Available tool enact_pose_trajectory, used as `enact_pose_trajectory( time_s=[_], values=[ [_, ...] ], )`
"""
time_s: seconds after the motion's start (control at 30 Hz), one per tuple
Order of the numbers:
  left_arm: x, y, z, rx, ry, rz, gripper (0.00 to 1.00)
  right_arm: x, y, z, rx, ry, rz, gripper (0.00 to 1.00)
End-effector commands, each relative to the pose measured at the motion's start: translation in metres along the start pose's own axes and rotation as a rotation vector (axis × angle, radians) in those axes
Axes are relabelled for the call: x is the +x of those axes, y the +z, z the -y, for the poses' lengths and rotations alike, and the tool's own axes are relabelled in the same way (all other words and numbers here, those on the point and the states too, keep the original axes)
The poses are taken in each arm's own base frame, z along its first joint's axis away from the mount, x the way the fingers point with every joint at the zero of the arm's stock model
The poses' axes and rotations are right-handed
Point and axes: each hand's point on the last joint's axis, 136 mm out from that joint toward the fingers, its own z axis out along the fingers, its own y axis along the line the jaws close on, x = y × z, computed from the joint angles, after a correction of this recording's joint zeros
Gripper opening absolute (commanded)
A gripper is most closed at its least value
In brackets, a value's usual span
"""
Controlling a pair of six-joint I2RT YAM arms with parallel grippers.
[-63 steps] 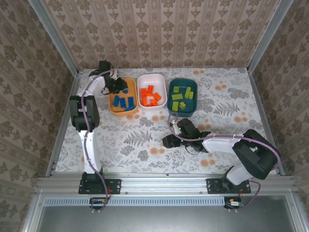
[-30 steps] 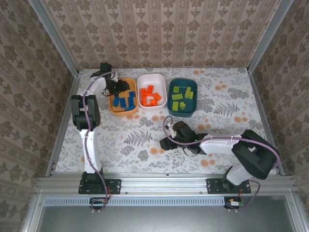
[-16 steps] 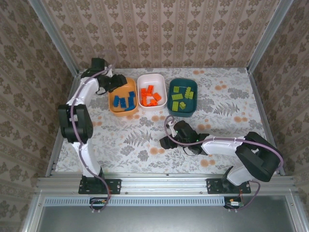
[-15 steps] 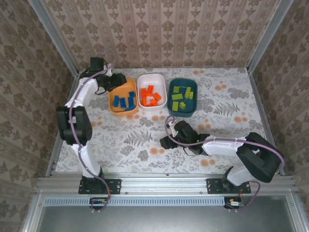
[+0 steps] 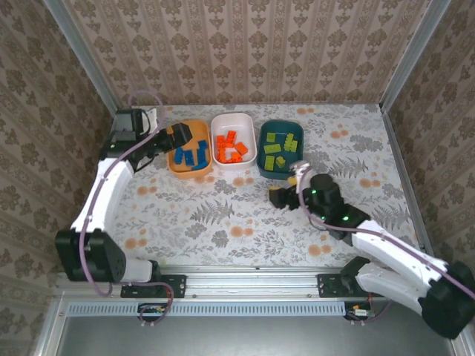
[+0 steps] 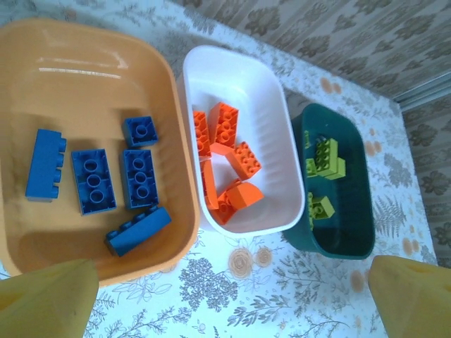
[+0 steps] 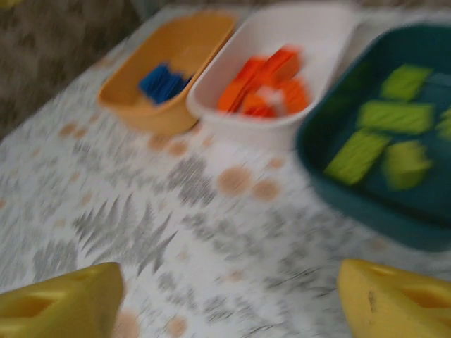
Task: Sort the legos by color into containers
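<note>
Every brick I can make out already sits in a tub matching the sort: the blue legos lie flat in the orange tub on the left, the orange legos are piled in the white tub in the middle, and the lime green legos are in the dark teal tub on the right. The three tubs line up side by side along the far part of the table. One colour per tub, so I'd say you're basically done here. The bricks are hard glossy plastic with round studs on top. The tubs are smooth rounded rectangles with sloped walls, so dropped pieces slide to the middle. Your left gripper hangs over the left rim of the orange tub with its yellow fingertips spread wide and nothing between them. Your right gripper is raised over the flowery tablecloth just near of the teal tub, jaws also wide apart and empty, though its wrist view is blurry.
</note>
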Motion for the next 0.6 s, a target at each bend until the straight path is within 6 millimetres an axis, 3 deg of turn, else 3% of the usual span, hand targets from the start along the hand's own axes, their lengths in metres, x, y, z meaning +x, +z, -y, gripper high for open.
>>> enact_pose_trajectory(
  time_s=[0.0, 0.1, 0.23, 0.33, 0.47, 0.57],
  values=[
    [-0.006, -0.029, 0.011, -0.002, 0.018, 0.090, 1.00, -0.042, -0.033, 0.029, 0.124, -0.080, 0.079, 0.93],
    [-0.002, -0.047, 0.010, -0.022, 0.008, 0.156, 1.00, -0.074, -0.059, 0.058, 0.240, -0.105, 0.145, 0.98],
    [0.000, -0.067, 0.001, -0.064, -0.004, 0.309, 1.00, -0.093, -0.081, 0.106, 0.423, -0.050, 0.198, 1.00],
    [0.002, -0.079, -0.013, -0.123, 0.033, 0.453, 1.00, -0.088, -0.080, 0.138, 0.505, -0.005, 0.195, 1.00],
    [0.011, -0.089, -0.020, -0.192, 0.215, 0.584, 1.00, -0.062, -0.057, 0.179, 0.572, 0.081, 0.149, 1.00],
    [0.020, -0.092, -0.036, -0.280, 0.268, 0.587, 1.00, -0.042, -0.035, 0.202, 0.593, 0.124, 0.127, 1.00]
  ],
)
